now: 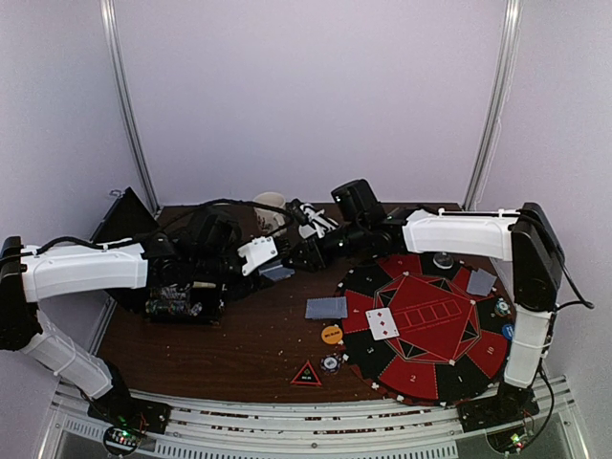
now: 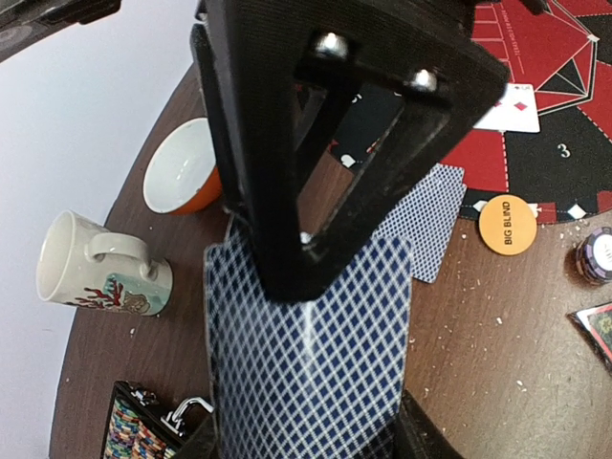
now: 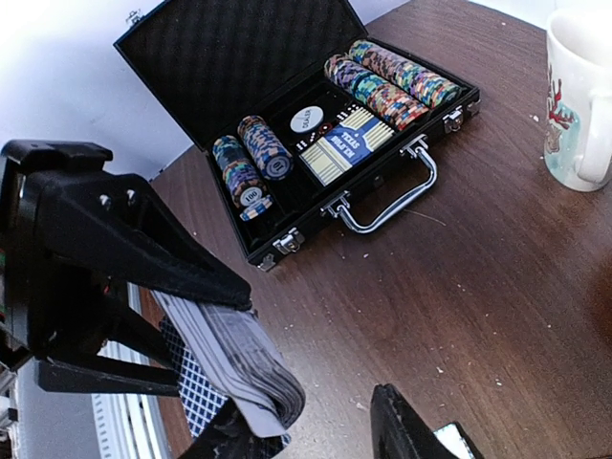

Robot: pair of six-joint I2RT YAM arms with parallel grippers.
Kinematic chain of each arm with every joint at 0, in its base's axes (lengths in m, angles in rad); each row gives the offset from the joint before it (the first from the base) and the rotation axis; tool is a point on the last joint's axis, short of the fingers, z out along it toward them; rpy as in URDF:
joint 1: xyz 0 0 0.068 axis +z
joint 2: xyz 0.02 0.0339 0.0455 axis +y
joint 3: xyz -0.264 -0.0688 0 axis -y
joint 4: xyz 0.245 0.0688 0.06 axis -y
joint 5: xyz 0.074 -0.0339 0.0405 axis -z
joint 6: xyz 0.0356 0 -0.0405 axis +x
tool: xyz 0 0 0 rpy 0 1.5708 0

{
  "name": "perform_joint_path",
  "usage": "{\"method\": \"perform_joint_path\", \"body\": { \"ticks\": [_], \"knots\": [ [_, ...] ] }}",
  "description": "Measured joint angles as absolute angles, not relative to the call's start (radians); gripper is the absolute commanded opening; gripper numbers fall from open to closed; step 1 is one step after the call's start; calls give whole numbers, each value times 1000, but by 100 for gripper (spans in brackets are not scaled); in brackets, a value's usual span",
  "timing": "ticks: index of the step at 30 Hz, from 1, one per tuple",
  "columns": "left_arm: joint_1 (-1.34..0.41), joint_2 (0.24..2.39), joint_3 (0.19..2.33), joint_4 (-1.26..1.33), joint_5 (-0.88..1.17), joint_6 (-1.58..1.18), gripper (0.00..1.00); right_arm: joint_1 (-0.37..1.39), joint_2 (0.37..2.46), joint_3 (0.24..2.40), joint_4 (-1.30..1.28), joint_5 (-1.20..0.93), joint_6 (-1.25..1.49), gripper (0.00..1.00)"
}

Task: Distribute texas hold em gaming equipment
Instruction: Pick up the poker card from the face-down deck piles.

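One deck of blue-backed cards [image 2: 306,354] sits clamped in the jaws of your left gripper [image 2: 316,435]. Your right gripper [image 3: 316,426] has its jaws apart, the deck's end just beside one. Cards look light, slick, bendy: pinch the top card's edge.

Top view looks down; close wrist views share mug [image 2: 100,268].

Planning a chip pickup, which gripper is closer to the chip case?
Left. The left gripper, holding the deck, is just right of the case; the right gripper is farther right.
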State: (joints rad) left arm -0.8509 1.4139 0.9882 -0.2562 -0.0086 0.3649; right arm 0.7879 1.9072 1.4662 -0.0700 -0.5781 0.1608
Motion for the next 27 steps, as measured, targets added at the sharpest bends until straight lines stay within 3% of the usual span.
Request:
{"method": "perform_joint_path", "body": {
  "ticks": [12,27],
  "knots": [
    [-850,1414,988,-258,-16,365,44,790,1883,1477,-128,-589,123,0],
    [-851,1414,988,-257,-18,365,44,746,1773,1568,-379,-534,-21,0]
  ]
}}
